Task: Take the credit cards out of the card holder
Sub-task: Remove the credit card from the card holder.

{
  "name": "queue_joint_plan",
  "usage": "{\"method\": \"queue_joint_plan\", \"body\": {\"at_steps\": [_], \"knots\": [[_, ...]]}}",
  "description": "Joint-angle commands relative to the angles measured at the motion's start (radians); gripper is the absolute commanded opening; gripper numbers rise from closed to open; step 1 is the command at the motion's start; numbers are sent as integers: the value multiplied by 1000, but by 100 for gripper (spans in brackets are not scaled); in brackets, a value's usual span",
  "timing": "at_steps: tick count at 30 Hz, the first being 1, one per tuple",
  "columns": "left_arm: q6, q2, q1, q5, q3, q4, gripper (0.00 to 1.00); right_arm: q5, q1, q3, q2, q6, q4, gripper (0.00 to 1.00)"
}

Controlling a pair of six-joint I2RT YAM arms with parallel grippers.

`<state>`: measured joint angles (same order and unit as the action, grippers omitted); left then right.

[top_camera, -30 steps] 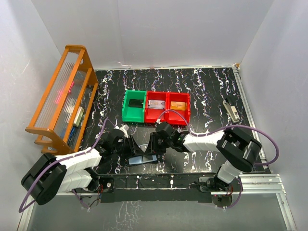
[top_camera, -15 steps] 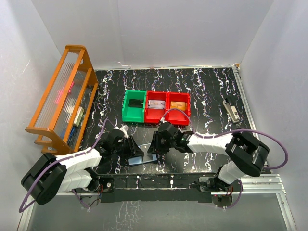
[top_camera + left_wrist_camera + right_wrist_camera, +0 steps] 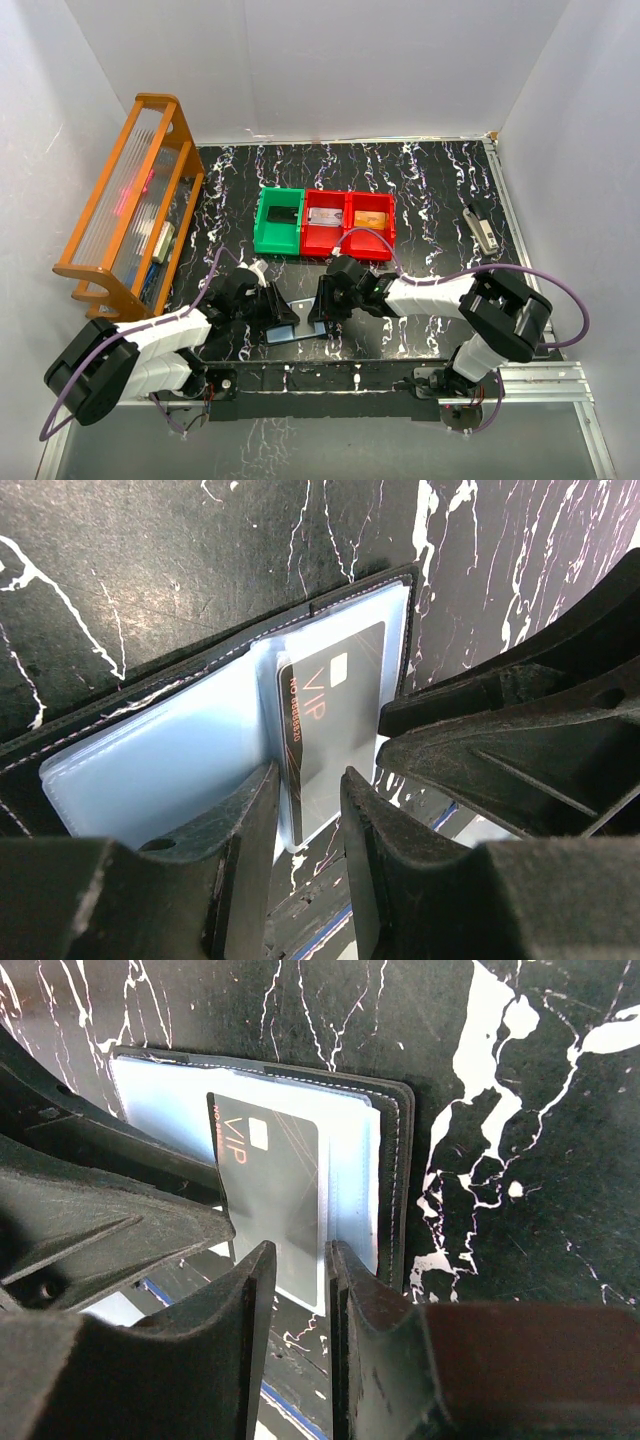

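**Now: holder open flat, both grippers down on the black card**

You have the card holder [image 3: 170, 750] lying open on the table [image 3: 440, 190], close to the near edge. It sits in front of the green bin [image 3: 279, 222] and the red bins [image 3: 348, 222], well apart from them. Its dark cover faces down and its two light-blue panels face up.

The black card [image 3: 325, 730], lettered VIP, lies on the panel on your right-arm side. Its long edge runs close beside the fold.

Your left gripper [image 3: 308, 775] comes in from the left and your right gripper [image 3: 300, 1248] from the right. They stand just beside each other over the holder.

On each gripper the jaws are only a narrow slit apart. The near end of the card shows in both slits, and in the right wrist view one finger covers part of the card.

You cannot tell from either wrist view whether the fingers pinch the card, press on it or stand just clear of it.

The top view hides the fingertips behind the gripper bodies.
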<state>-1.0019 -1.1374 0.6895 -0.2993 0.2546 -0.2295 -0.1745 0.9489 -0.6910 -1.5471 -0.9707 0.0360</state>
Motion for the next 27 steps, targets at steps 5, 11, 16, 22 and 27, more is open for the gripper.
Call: {"method": "queue_joint_plan", "body": {"at_steps": [5,11,16,22,27], "knots": [[14,-29,2,-29,18,-13,31,-37,5,-44,18,31,-47,23],[13,-37,2,-34,18,-21,30,-57,5,-75,-4,43,-16,25],[16,-27,2,-31,17,-12,31,-38,7,-103,-12,56,30,27],[16,-24,2,-31,18,-9,31,14,18,-160,-33,79,120,28],[22,8,2,-14,32,32,33,199,26,-199,-14,73,264,31]]}}
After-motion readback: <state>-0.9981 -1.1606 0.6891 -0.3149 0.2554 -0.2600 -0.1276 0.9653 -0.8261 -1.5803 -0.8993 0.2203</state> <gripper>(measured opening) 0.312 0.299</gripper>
